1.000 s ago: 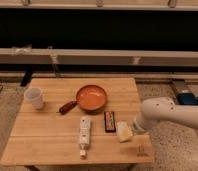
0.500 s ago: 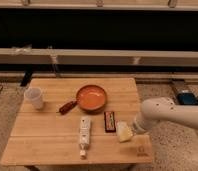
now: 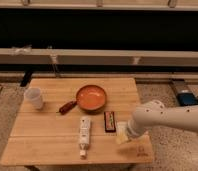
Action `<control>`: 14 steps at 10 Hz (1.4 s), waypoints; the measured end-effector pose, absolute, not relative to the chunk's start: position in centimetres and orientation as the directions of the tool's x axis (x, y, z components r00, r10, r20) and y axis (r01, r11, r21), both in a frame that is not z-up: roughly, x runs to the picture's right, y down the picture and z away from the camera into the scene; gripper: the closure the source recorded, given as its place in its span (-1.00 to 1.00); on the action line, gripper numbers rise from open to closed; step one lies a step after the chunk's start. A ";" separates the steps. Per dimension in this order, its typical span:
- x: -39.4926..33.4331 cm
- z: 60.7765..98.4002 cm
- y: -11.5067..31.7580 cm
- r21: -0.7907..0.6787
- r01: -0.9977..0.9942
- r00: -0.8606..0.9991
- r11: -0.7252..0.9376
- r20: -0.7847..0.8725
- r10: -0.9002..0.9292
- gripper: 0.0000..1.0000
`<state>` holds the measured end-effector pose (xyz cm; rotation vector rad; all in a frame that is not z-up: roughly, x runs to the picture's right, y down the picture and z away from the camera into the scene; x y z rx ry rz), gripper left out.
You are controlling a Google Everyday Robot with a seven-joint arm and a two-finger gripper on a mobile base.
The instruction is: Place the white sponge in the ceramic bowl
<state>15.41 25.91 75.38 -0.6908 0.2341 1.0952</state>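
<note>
The white sponge (image 3: 122, 132) is a small pale cream block at the right front of the wooden table (image 3: 47, 145), right at the end of my arm. My gripper (image 3: 127, 131) is at the sponge, its end hidden by the white arm. The ceramic bowl (image 3: 91, 97) is a round orange dish with a reddish-brown stub handle (image 3: 68, 106), in the table's middle, up and to the left of the sponge.
A white cup (image 3: 34, 98) stands at the table's left. A long white bottle-like object (image 3: 84, 131) lies in front of the bowl. A dark flat bar (image 3: 109, 121) lies between it and the sponge. A wall and rail run behind the table.
</note>
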 end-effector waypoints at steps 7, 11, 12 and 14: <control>14.4 77.3 26.0 -0.363 -0.860 0.503 0.359 -0.485 0.716 -0.60; 13.8 78.9 27.0 -0.366 -0.845 0.531 0.389 -0.497 0.687 -0.60; 14.0 79.1 27.1 -0.362 -0.847 0.530 0.390 -0.504 0.682 -0.60; 14.2 79.1 27.1 -0.348 -0.850 0.526 0.396 -0.509 0.681 -0.60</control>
